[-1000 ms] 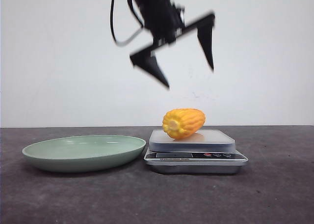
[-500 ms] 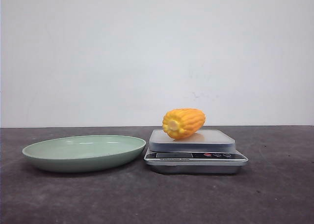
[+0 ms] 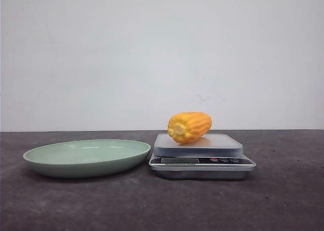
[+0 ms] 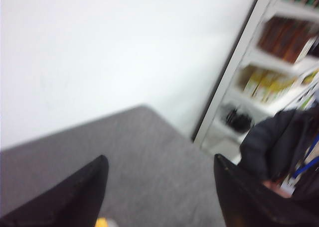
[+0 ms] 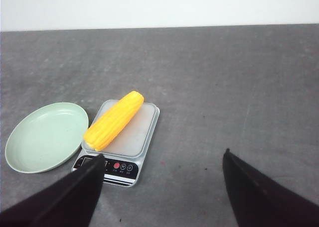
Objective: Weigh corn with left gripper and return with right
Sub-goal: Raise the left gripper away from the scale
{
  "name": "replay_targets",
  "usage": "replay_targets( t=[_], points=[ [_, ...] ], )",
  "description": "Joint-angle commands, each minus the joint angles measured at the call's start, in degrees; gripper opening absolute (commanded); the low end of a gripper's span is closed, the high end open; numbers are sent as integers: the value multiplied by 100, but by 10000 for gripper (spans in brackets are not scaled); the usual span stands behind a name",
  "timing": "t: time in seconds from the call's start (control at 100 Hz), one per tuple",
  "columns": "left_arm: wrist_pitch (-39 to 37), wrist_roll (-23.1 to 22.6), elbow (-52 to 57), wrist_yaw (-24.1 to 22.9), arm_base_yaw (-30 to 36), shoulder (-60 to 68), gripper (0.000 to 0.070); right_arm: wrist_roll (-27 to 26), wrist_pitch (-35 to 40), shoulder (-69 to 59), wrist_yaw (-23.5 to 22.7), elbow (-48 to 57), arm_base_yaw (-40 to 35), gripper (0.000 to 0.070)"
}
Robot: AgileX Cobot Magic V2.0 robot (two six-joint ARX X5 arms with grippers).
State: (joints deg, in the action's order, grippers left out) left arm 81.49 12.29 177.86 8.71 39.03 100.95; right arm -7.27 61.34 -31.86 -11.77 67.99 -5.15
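Observation:
The orange-yellow corn [image 3: 189, 126] lies on its side on the platform of a silver kitchen scale [image 3: 201, 160], its pale cut end toward the camera. It also shows in the right wrist view [image 5: 113, 120], lying diagonally across the scale [image 5: 134, 142]. My left gripper [image 4: 159, 160] is open and empty, high above the table and out of the front view; a sliver of the corn [image 4: 101, 222] shows at the frame edge. My right gripper [image 5: 163, 155] is open and empty, held high and back from the scale, also out of the front view.
A pale green plate [image 3: 86, 157] sits just left of the scale, also in the right wrist view [image 5: 45, 136]. The left wrist view, blurred, shows a white shelf unit [image 4: 279, 62] and a person in a dark jacket [image 4: 279, 142] beyond the table's far corner.
Earlier the open left gripper hung above the corn in the front view. It has risen out of that view. The corn stays on the scale.

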Motion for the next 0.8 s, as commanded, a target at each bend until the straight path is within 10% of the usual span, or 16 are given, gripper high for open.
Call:
replay_targets(
  t=[0.0,0.48,0.79],
  points=[
    [339,-94,518,-52,48,-221,377,59,-20,-26,20,74,4,457],
    [343,-127,-2916,-1519,48,-3840,379,-133,-422,-28,-669,74,4,457],
    [343,-133,-4874,-2448,48,-5431,384,-925,-2046,-94,-1591,74,4,457]
  ],
)
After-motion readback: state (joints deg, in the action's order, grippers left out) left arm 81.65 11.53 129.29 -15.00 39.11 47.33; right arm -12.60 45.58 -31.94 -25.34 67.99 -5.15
